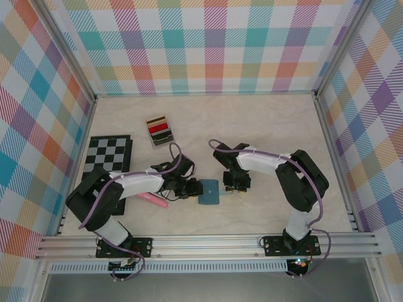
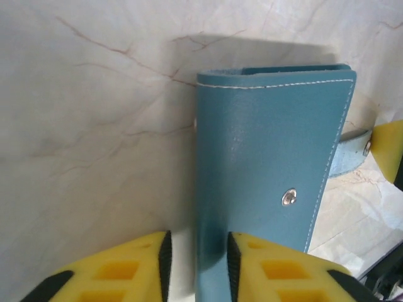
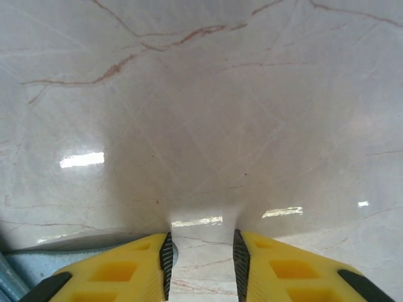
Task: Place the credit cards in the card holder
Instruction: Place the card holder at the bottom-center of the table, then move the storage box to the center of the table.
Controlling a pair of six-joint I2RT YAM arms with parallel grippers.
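Back left: fanned cards, well apart from both arms. Centre: left gripper part open astride an edge of the holder — gap at 1 pad, no grip. The holder lies folded between the 2 grippers. Just beside it, right gripper part open, empty.
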